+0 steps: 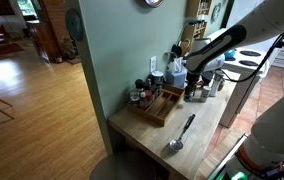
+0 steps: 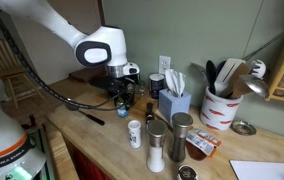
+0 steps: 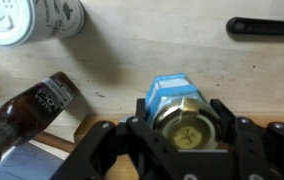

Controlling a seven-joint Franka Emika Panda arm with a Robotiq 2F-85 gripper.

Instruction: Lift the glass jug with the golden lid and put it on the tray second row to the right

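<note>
Glass jug [image 3: 174, 93] directly under my pincer [image 3: 185, 127], on wooden counter [image 3: 132, 60] — golden lid [image 3: 185, 132] between my jaws. Blue label, no writing legible. Cannot tell whether I clench or merely flank it. Dark bottle [image 3: 42, 103] just beside — white print, too blurred to read. Tray [image 1: 162, 108] near wall in an exterior view; jug hard to make out there.

White glossy rounded arm [image 2: 44, 22], dark joint bands; black cable [image 2: 52, 88] beside the arm; matte black claw [image 3: 185, 128].
</note>
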